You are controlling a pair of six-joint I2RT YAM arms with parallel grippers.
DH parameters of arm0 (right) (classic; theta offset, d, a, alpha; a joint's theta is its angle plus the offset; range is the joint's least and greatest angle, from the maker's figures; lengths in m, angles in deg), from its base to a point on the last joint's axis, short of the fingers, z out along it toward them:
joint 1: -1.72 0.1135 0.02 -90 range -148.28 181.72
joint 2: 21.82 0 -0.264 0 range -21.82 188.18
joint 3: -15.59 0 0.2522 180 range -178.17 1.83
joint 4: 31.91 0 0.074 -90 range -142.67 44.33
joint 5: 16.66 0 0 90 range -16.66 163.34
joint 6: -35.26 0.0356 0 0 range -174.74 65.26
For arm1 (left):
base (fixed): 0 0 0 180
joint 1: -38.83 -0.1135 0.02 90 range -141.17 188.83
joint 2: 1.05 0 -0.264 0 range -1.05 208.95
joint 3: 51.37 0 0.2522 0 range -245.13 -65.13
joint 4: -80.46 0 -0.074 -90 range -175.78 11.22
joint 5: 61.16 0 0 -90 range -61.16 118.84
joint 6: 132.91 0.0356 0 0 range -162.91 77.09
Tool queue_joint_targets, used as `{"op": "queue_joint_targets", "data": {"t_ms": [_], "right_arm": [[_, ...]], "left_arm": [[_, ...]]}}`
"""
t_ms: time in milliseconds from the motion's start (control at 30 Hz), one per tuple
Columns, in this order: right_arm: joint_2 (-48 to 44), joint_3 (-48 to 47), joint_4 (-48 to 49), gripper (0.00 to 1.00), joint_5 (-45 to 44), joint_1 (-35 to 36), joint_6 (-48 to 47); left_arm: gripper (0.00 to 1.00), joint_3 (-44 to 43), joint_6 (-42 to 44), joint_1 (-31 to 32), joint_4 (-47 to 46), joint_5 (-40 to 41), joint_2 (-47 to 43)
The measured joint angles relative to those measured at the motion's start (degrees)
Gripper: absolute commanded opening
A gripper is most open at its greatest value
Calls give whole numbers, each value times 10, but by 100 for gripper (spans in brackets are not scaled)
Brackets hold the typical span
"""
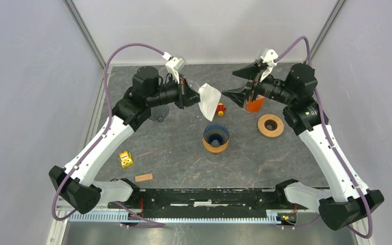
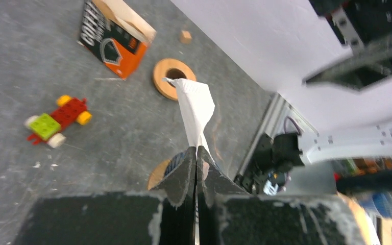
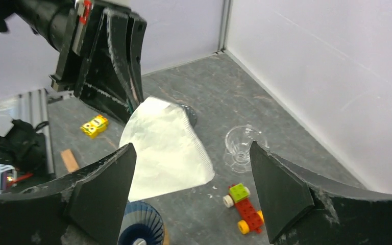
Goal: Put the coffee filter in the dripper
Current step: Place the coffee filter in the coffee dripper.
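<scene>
high over the grey, white-walled tabletop (image 1: 184,163), the left gripper (image 2: 196,153) pinches the coffee filter (image 1: 209,102) while the right gripper (image 1: 229,83) gapes empty.

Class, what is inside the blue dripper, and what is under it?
Inside the dripper only its ribs show; the coffee filter is not in it. Under it sits a wooden ring, its middle covered by the dripper.

White paper filter (image 1: 209,101) flat, hanging midair; blue ribbed dripper (image 1: 216,137) upright nearby, not touching.
</scene>
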State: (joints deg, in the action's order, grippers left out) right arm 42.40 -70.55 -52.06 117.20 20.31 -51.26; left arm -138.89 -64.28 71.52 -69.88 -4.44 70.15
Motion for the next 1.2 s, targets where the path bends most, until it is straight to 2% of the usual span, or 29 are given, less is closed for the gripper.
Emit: {"op": "queue_joint_targets", "data": {"t_ms": [200,400,633,967,1200], "right_arm": [[36,-49,-80,93,-111,66,-87],[80,-82,-129,93,-222,146,-146],[95,-99,-151,89,-308,200,-192],[125,-100,-152,86,-387,212,-208],[125,-100,-151,84,-401,212,-209]], "left_arm": [[2,-120,-2,17,73,139,45],[2,-178,-28,22,104,199,98],[2,-205,-61,26,130,215,145],[2,-209,-82,37,141,209,151],[2,-209,-93,37,141,207,151]]}}
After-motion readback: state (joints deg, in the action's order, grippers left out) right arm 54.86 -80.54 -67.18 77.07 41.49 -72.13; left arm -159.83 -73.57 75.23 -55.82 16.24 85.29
